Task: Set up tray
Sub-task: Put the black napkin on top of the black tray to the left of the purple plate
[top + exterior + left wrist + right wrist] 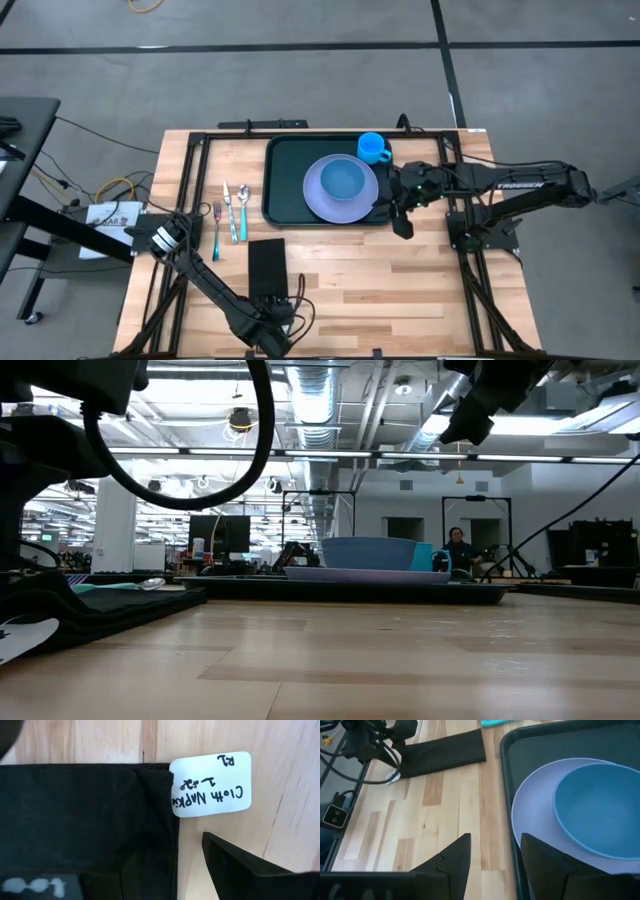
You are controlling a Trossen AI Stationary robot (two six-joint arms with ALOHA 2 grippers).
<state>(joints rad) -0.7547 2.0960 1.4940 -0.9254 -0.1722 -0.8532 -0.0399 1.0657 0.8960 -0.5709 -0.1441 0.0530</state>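
Note:
The dark green tray [282,175] lies flat at the middle of the table's far side. It carries a lavender plate [318,195] with a blue bowl [345,178] on it, and a blue cup [373,148] at its far right corner. My right gripper [402,226] is open and raised above the tray's near right corner. In the right wrist view the gripper [492,865] has one finger on each side of the rim [512,820], well above it. My left gripper [272,335] is open over the near end of the black napkin [266,268], by its white label [212,785]. My left gripper [160,887] stands low over the napkin's labelled near corner [165,820]. One finger is over the cloth and one finger [250,870] is over the bare wood. I cannot tell whether either finger touches the napkin.
A fork [217,228], a knife [230,210] and a spoon [243,210] with teal handles lie side by side left of the tray. Bare wood lies near the tray [400,290]. A black frame runs along the table's edges [200,160]. A person sits far off in the room [458,545].

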